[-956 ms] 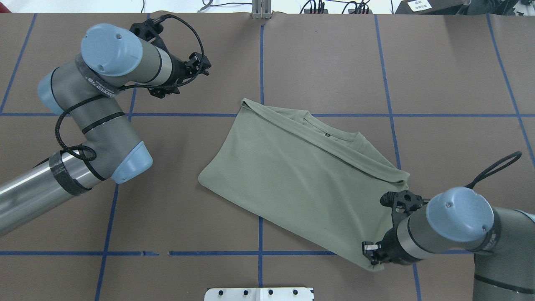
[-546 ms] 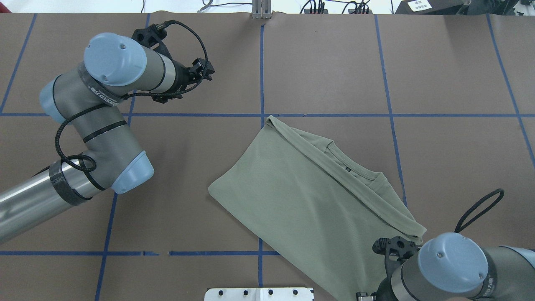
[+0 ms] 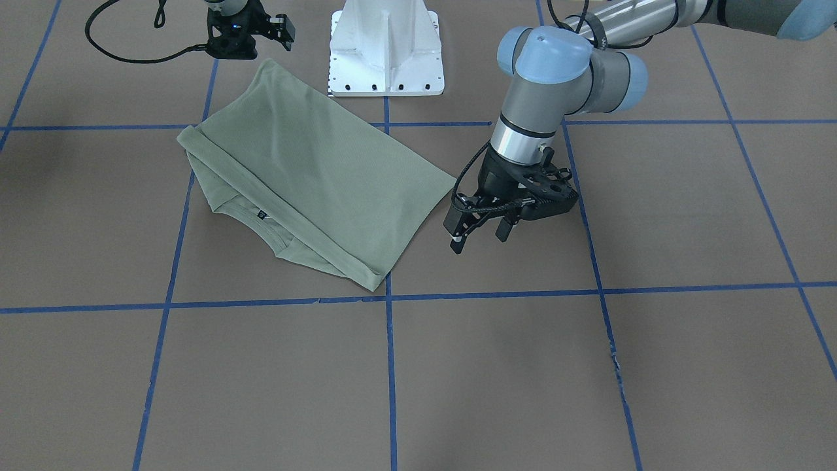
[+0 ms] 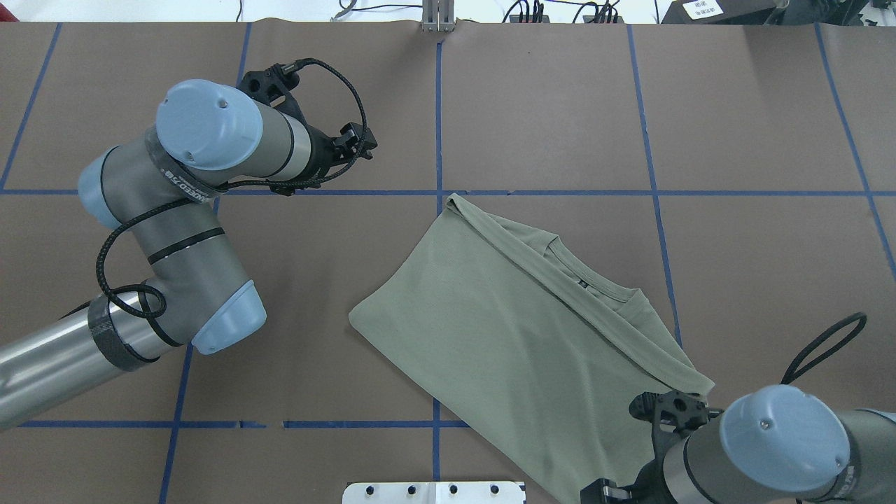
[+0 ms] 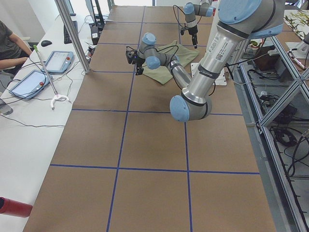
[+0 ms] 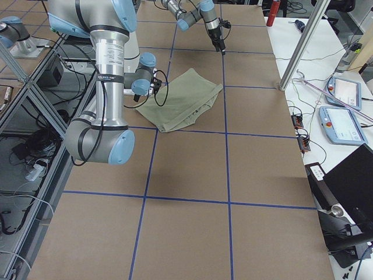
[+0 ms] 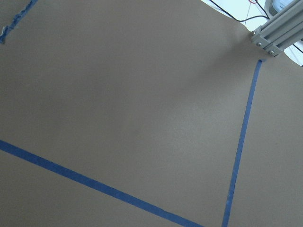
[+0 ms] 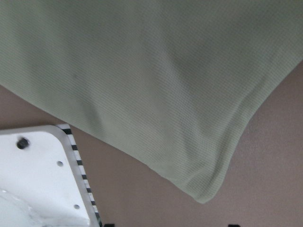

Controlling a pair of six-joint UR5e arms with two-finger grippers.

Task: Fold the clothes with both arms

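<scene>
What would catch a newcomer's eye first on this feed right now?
The sage-green shirt lies folded and skewed at mid-table, with its neckline and black label showing along the far edge. The left gripper hangs open and empty over bare table beside one shirt corner. The right gripper is at the opposite corner by the white pedestal base, jaws apart, gripping nothing.

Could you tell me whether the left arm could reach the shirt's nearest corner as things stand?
Probably yes: the open left hand hangs just beside the shirt, with only bare table between them.
</scene>
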